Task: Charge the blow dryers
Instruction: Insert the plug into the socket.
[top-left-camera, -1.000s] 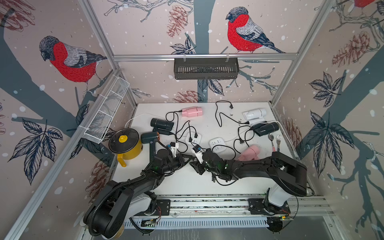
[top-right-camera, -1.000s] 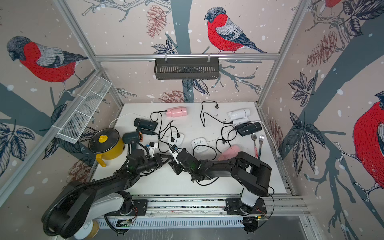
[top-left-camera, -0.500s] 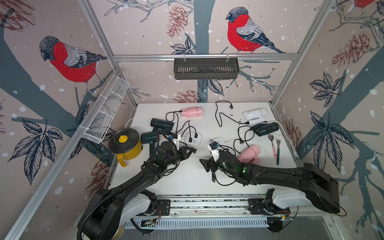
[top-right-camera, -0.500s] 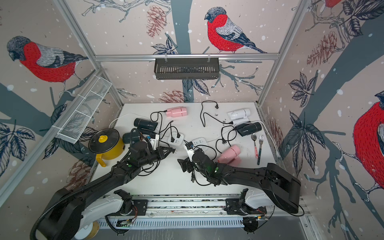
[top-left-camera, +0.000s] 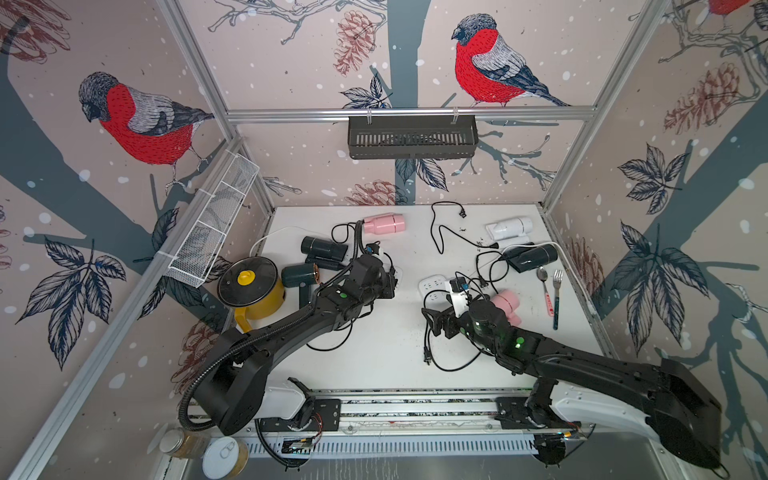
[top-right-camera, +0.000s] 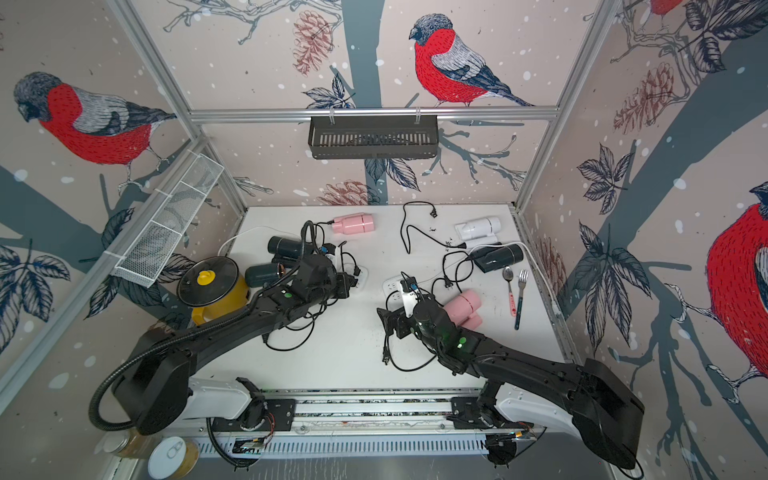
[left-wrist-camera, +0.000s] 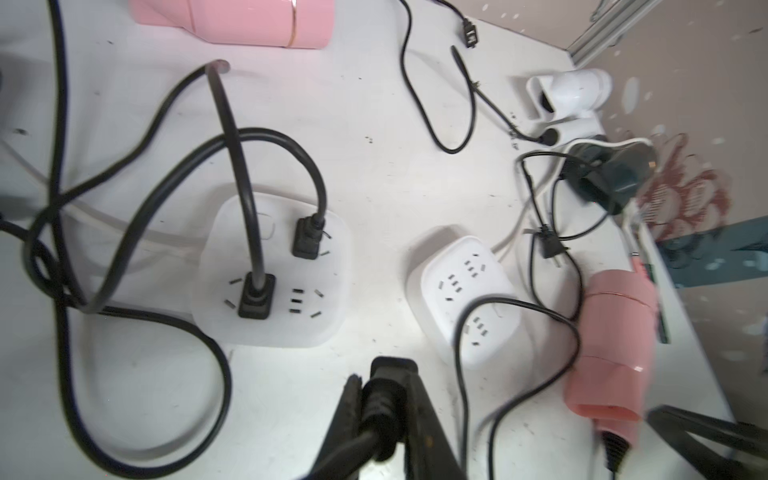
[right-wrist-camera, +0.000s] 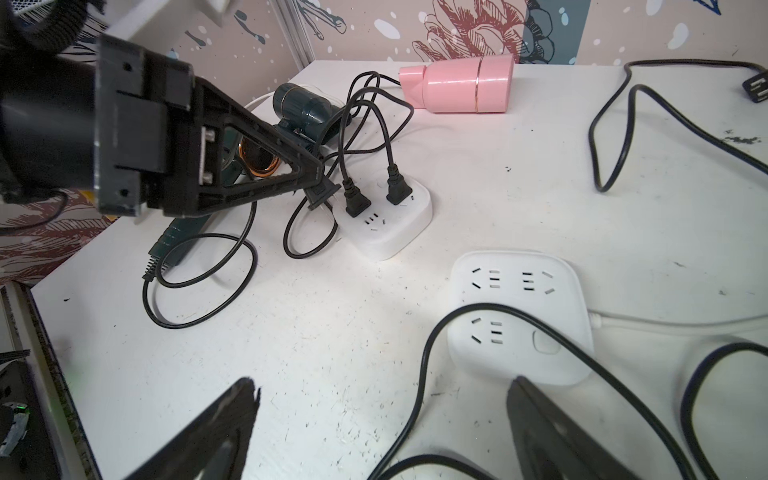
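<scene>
My left gripper (left-wrist-camera: 384, 384) is shut on a black plug (left-wrist-camera: 392, 368), held well above the table beside the left power strip (left-wrist-camera: 332, 266), which has two plugs in it. My right gripper (right-wrist-camera: 382, 386) stands open over a loose black cord (right-wrist-camera: 419, 374), close to the right power strip (right-wrist-camera: 519, 307), which has none. In a top view the blow dryers lie around the strips: pink (top-left-camera: 384, 223), black (top-left-camera: 323, 248), dark green (top-left-camera: 299, 276), white (top-left-camera: 509, 228), black (top-left-camera: 532, 257) and pink (top-left-camera: 507, 301). The left gripper (top-left-camera: 390, 282) and right gripper (top-left-camera: 436, 322) are apart.
A yellow pot with black lid (top-left-camera: 251, 286) stands at the left edge. A spoon (top-left-camera: 544, 286) and fork (top-left-camera: 557, 299) lie at the right edge. A loose plug (top-left-camera: 426, 357) and cord loops lie on the front of the table. Baskets hang on the back and left walls.
The grippers were together at the front middle. The right gripper has opened and drawn back to the right. The left arm has carried the plug back toward the left power strip.
</scene>
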